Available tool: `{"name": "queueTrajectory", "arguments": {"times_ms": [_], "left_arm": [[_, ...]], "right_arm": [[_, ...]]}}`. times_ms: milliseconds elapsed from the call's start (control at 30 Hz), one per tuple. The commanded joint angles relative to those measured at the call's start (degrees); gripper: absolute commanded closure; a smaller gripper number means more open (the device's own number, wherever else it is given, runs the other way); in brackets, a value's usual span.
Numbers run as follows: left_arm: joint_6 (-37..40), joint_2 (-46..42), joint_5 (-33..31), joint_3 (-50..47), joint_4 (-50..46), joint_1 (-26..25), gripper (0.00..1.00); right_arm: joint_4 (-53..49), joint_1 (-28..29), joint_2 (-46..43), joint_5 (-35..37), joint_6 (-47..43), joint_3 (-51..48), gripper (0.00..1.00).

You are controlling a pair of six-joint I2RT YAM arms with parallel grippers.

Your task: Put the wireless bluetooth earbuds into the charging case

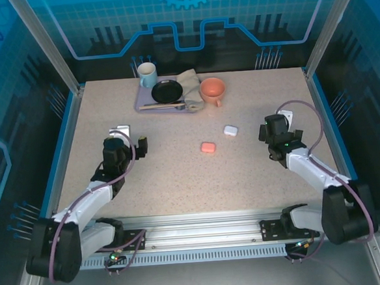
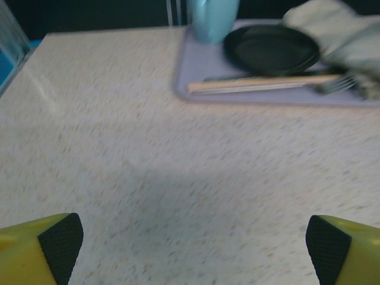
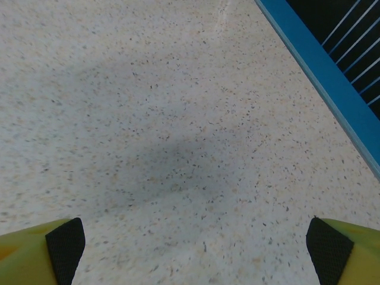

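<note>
Pre-grasp, likely — left gripper [image 2: 195, 244] and right gripper [image 3: 195, 244] spread wide, empty; pink case [image 1: 208, 147] mid-table, white case [image 1: 231, 130] at its 1 o'clock, both look shut, earbuds too small to spot — next: open one.

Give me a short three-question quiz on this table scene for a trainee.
1. True or false: the small salmon-pink rounded case and the small white rounded case lie apart.
2. Which sits on the lavender plastic tray? A) round black plate B) salmon-pink case C) white case
3. Fill in: the left gripper and right gripper both have jaws ____.
Key: 1 true; 2 A; 3 open.
</note>
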Motion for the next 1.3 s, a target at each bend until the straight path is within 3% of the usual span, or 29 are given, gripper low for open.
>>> {"name": "queueTrajectory", "arguments": {"times_ms": [0,267,400,467,533,567,600,1033,1267], "left_arm": [[-1.18,4.07,0.42,-2.42,13.19,2.99,0.01],[-0.51,13.29,12.48,-1.52,20.82,7.64,0.01],[0.17,19.94,16.83,-1.24,26.21,8.25,0.01],[0.46,23.32,17.58,-0.51,28.36,8.47,0.01],[-0.98,23.40,19.04,0.56,26.28,9.69,0.01],[-1.20,23.03,19.46,1.17,24.38,10.08,0.01],[-1.66,23.36,19.50,1.23,24.88,10.47,0.01],[-1.85,23.25,17.68,1.33,24.39,10.21,0.01],[-1.58,23.36,15.82,1.82,23.70,9.19,0.01]], "right_arm": [[20.30,-1.19,3.11,1.94,-7.21,-5.34,0.00],[48.22,-3.78,8.74,-13.40,-13.77,-14.45,0.00],[48.76,-4.46,9.51,-22.41,-16.25,-14.75,0.00],[56.08,-4.53,14.73,-23.70,-17.79,-15.32,0.00],[46.28,-5.16,13.80,-24.86,-16.57,-11.41,0.00],[50.22,-5.36,14.78,-25.21,-17.07,-12.52,0.00],[46.57,-5.84,13.89,-25.95,-16.30,-11.78,0.00],[47.64,-4.60,14.32,-24.48,-17.45,-11.70,0.00],[46.38,-6.36,14.24,-28.82,-17.06,-11.18,0.00]]}}
